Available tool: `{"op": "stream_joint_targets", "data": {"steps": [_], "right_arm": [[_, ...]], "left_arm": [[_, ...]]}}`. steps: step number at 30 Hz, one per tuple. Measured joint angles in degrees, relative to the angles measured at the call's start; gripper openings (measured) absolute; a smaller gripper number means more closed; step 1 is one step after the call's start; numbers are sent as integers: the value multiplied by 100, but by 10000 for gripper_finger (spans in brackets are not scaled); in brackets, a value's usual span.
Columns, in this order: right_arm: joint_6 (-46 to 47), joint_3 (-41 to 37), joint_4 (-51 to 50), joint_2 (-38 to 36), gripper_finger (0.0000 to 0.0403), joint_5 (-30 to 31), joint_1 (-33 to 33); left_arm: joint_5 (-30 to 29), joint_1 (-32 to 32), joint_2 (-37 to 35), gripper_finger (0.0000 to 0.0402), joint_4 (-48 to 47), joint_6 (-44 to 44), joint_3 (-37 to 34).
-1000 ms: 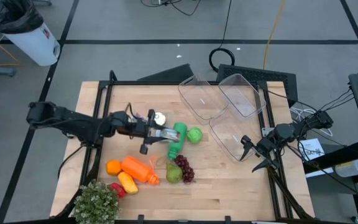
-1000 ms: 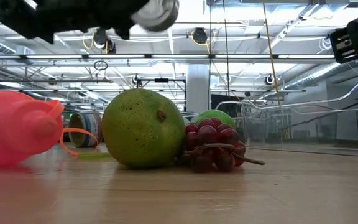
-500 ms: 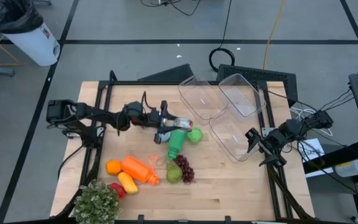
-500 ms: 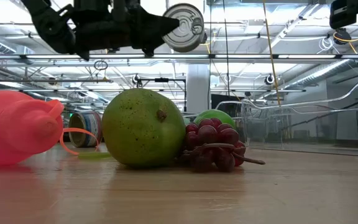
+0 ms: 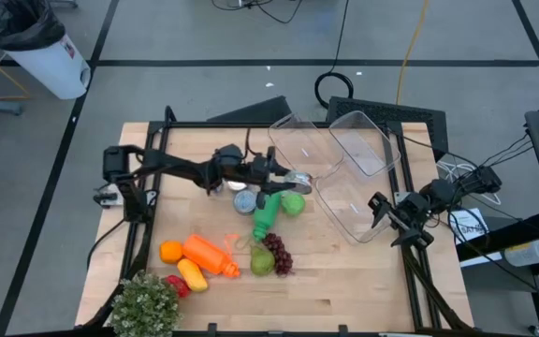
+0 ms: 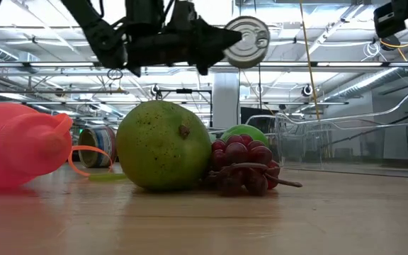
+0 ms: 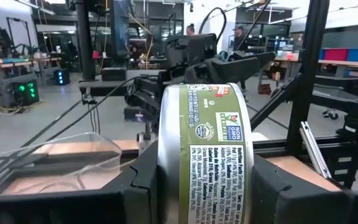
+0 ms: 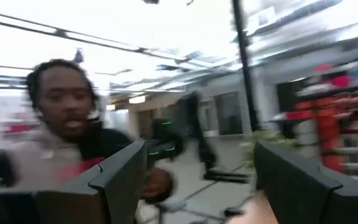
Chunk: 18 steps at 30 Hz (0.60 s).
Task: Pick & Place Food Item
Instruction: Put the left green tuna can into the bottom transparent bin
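Note:
My left gripper [image 5: 291, 179] is shut on a tin can [image 5: 299, 180] with a green label and holds it in the air above the green apple [image 5: 293, 203], close to the clear containers. In the low view the can [image 6: 248, 32] shows its round end high over the pear [image 6: 163, 145] and grapes [image 6: 243, 166]. A second can [image 5: 243, 199] stands on the table by the green bottle [image 5: 264, 215]. My right gripper [image 5: 383, 222] waits open and lifted off the table, at the right edge beside the nearest container [image 5: 349, 208]. My left gripper pinches the can's flat round ends between its two fingers [image 7: 143, 183], one on each end. The fingers come level from the table's left. The can is lifted clear and lies on its side, one round end [image 6: 249, 31] facing the table's near edge.
Three clear plastic containers [image 5: 305, 148] [image 5: 360, 140] sit at the far right of the table. An orange bottle, an orange [image 5: 170, 251], a yellow item [image 5: 192, 274] and a plant [image 5: 145, 304] fill the near left. A person shows in the right wrist view.
My left arm has stretched toward the table's right edge, carrying the can in the air from the table's middle to a spot beside the containers; its hold stayed the same. My right gripper has risen a little.

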Motion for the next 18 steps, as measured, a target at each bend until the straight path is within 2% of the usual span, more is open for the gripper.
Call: {"op": "stream_joint_targets", "data": {"steps": [3, 7, 8, 13, 16, 18], "right_arm": [[-517, 0, -5, 37, 279, 1126, 0], [-1419, 0, 252, 204, 279, 3249, 0], [-1519, 0, 313, 265, 279, 3574, -3], [-1729, 2, 246, 830, 279, 3746, 0], [-1460, 4, 260, 1388, 279, 4390, -2], [-1492, 84, 252, 1781, 279, 4585, -2]], "left_arm": [[111, -130, 145, 147, -260, 205, 198], [144, -423, 334, 134, -535, 636, 510], [142, -491, 381, 134, -580, 708, 609], [-138, -742, 634, 134, -615, 1007, 1198], [-173, -799, 808, 136, -1132, 1192, 1563], [-279, -804, 963, 139, -1391, 1243, 1789]]}}
